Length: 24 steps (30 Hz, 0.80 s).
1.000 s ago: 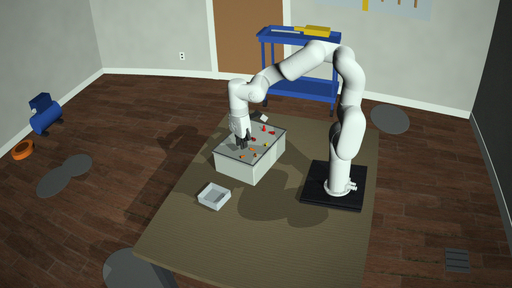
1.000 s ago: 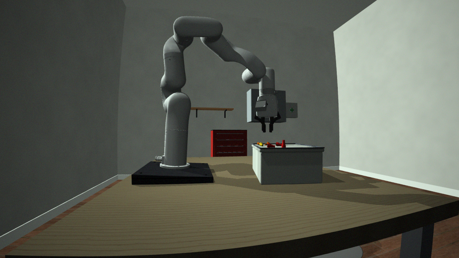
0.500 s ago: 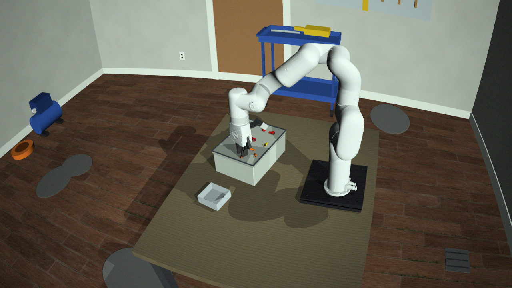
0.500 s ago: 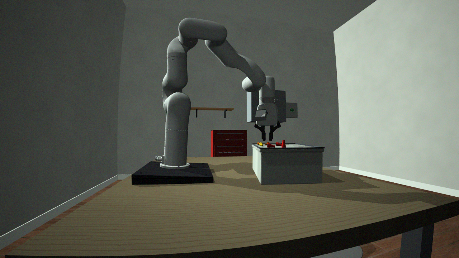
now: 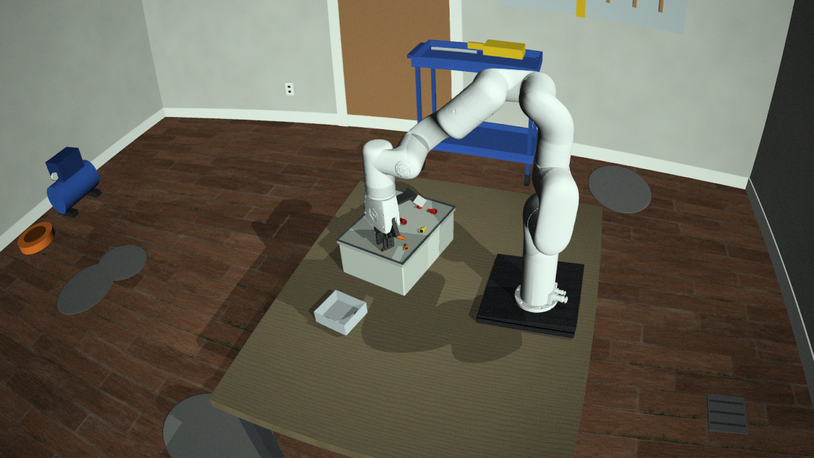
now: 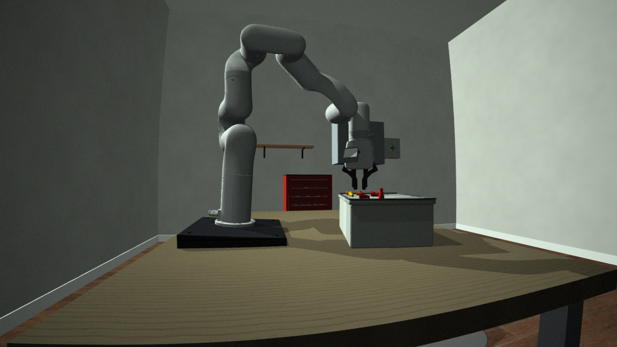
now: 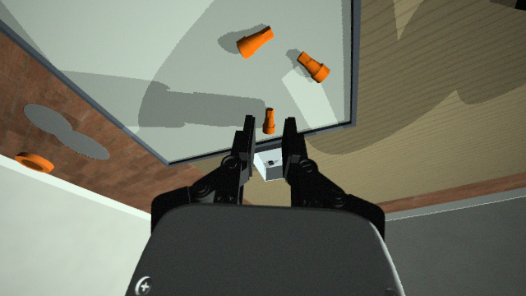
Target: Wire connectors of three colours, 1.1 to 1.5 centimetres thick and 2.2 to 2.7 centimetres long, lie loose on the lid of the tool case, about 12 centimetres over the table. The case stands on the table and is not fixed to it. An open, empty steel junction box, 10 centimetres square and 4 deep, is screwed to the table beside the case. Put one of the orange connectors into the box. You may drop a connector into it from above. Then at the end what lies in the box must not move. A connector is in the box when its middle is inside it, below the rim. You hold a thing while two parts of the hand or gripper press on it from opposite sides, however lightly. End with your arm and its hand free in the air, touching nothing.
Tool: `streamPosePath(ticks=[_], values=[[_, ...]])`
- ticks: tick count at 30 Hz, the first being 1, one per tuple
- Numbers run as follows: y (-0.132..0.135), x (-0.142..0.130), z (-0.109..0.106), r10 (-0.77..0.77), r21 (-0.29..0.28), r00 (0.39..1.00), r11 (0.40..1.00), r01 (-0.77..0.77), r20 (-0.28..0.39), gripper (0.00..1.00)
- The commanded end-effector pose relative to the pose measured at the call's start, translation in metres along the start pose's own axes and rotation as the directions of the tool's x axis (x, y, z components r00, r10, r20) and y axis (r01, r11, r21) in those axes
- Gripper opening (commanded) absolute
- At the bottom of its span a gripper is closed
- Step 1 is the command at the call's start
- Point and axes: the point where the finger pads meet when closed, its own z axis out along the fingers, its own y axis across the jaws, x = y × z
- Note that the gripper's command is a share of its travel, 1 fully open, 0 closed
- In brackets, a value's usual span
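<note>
Three orange connectors lie on the grey lid [image 7: 123, 62] [image 5: 364, 228] of the tool case [image 6: 388, 224] near its corner. In the wrist view one orange connector [image 7: 269, 121] shows between my fingertips, below them; two others [image 7: 255, 42] [image 7: 313, 67] lie farther on. My gripper [image 7: 269, 129] [image 5: 387, 245] [image 6: 360, 186] is partly open and empty, hanging a little above the lid. The steel junction box [image 5: 327, 316] [image 7: 267, 166] stands empty on the table in front of the case.
Red connectors [image 5: 403, 219] [image 5: 431, 210] [image 6: 381, 193] and a yellow one [image 5: 421, 229] lie farther back on the lid. The lid's edge [image 7: 353, 62] is close to the orange connectors. The arm's black base [image 5: 531, 296] stands right of the case.
</note>
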Motion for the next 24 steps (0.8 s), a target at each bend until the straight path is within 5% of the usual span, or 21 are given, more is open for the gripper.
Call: streamPosePath(ticks=[1, 24], values=[[-0.001, -0.001, -0.001, 0.0, 0.003, 1.0, 1.0, 0.0, 0.003, 0.26], [-0.001, -0.001, 0.016, 0.0, 0.003, 1.0, 1.0, 0.0, 0.003, 0.26]])
